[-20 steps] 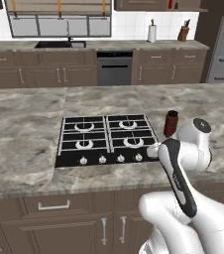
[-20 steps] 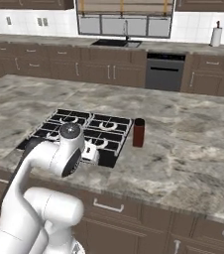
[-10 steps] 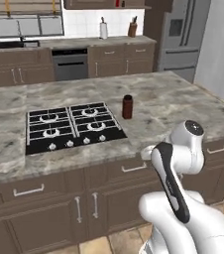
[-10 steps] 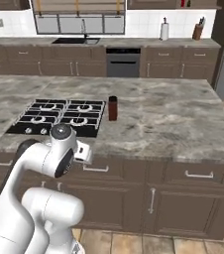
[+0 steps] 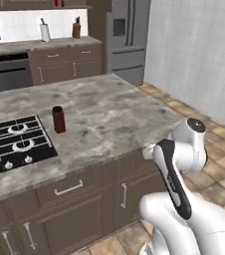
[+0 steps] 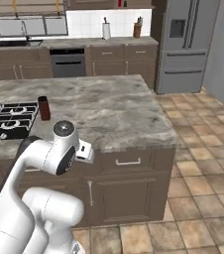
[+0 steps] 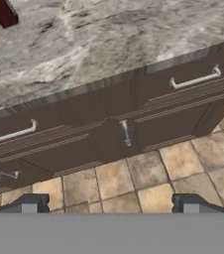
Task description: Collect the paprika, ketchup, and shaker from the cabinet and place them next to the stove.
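Note:
The paprika (image 5: 58,119) (image 6: 44,108), a dark red-brown jar, stands upright on the marble island just right of the stove (image 5: 15,144) (image 6: 7,121). In the hand view the paprika (image 7: 2,12) is at the top left corner. My gripper (image 7: 109,203) is open with nothing between its fingertips (image 7: 29,203). It hangs off the island's front edge, facing the drawers and the floor. The wall cabinet (image 5: 25,4) (image 6: 91,3) runs along the top edge. A sliver of red shows in it, too small to tell if it is the ketchup. The shaker is out of view.
A steel fridge (image 5: 127,35) (image 6: 183,44) stands at the back right. The back counter carries a knife block (image 5: 76,29) and a paper roll (image 5: 45,31) to the right of the built-in oven (image 5: 10,72). Island drawers (image 7: 193,82) face tiled floor (image 6: 203,163). A white wall (image 5: 199,55) closes the right.
The whole picture has shifted: the base has moved right, so stove and paprika now sit far left in both base views. The gripper stays open.

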